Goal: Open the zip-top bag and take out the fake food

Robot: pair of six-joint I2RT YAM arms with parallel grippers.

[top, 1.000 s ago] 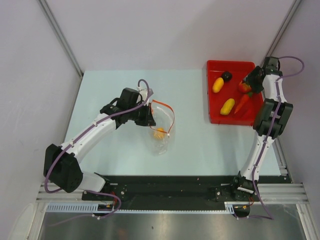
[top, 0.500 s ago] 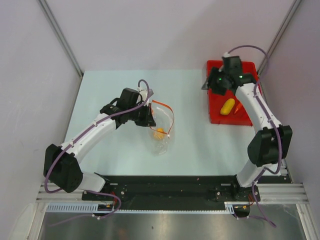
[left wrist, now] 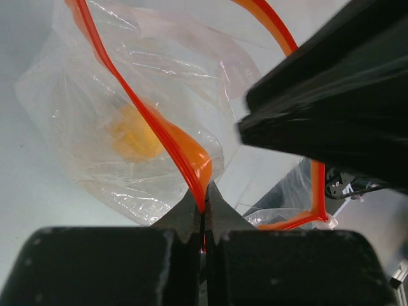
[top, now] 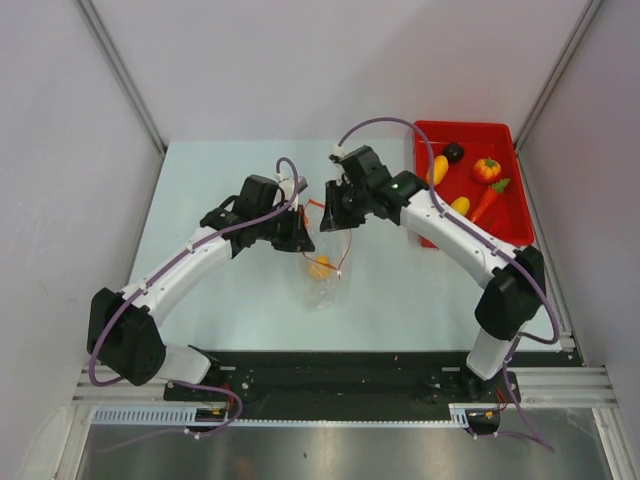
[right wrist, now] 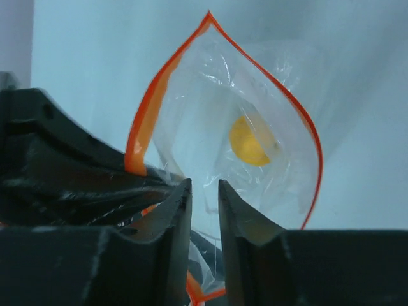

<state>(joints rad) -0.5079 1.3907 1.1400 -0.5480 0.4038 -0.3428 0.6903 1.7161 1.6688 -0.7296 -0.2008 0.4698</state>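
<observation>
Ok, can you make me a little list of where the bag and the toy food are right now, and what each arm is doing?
zip-top bag: on the table, mouth open
left end effector: shut on the bag's orange zip strip
right end effector: at the bag's mouth, jaws nearly together, grip unclear
inside bag: one orange piece
red tray: yellow oval, dark round piece, round fruit, carrot, second yellow piece

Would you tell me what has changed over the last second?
The right hand swung left from the red rectangular plastic tray to the mouth of the small clear crinkly zip-top bag, jaws narrowing. Unchanged: the left hand pinching the orange-red zip strip, the bag, the orange piece inside.
</observation>
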